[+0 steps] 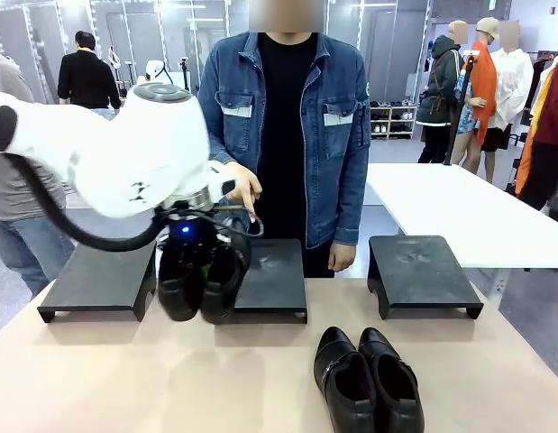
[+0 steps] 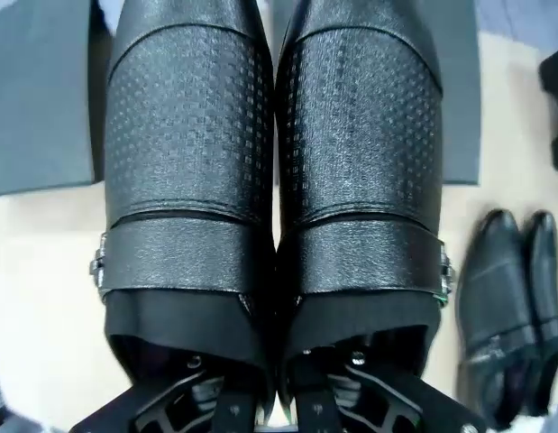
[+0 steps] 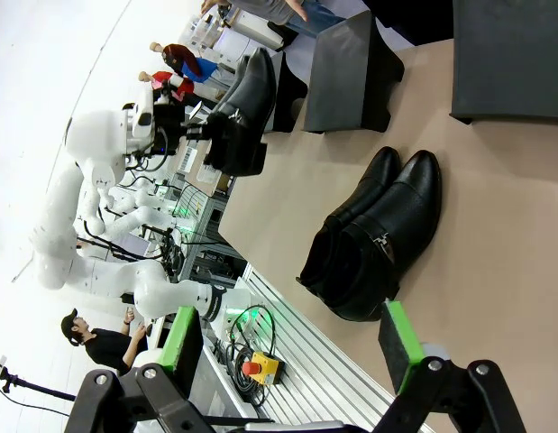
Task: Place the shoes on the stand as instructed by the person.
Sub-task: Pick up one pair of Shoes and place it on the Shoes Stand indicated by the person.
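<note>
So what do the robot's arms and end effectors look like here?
The left arm is glossy white with rounded joint housings; a thick black cable loops beneath it, and a blue light glows at its wrist. The right end effector has black linkages and green pads.

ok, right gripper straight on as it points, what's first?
Probably the heel end of the shoes lying on the table; the open right gripper points about there. Depth is unclear, could be bare table beside them.

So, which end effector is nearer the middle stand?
Left. The left end effector, gripping shoes, hangs beside the middle stand; the right end effector is out of the front view, short of the loose pair.
</note>
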`<state>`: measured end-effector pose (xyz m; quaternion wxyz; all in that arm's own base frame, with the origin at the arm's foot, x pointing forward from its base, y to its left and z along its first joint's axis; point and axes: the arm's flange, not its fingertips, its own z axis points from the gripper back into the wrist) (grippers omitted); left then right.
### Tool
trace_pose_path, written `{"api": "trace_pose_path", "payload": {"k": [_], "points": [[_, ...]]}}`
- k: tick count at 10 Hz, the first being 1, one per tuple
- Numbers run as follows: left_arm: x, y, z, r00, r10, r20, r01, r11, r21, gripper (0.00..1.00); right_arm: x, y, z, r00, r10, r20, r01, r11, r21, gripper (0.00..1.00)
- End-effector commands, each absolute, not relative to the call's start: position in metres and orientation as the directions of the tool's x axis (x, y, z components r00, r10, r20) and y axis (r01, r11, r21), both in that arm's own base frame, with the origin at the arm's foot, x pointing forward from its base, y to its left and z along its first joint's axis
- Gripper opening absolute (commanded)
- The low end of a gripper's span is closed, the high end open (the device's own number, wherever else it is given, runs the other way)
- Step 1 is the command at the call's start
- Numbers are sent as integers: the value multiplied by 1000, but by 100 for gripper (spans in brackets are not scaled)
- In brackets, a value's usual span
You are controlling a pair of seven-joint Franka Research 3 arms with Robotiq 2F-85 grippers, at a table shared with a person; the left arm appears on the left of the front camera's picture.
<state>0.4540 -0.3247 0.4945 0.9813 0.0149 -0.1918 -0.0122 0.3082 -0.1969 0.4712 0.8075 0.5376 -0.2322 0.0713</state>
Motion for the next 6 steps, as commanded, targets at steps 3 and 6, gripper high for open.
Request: {"api": "trace_pose_path", "payload": {"k": [3, 6], "points": [[523, -393, 496, 876, -50, 479, 32, 998, 47, 8, 307, -197, 472, 877, -134, 462, -376, 408, 832, 100], [562, -407, 477, 861, -67, 505, 69, 998, 13, 8, 307, -197, 472, 877, -134, 462, -376, 408, 832, 100]]}}
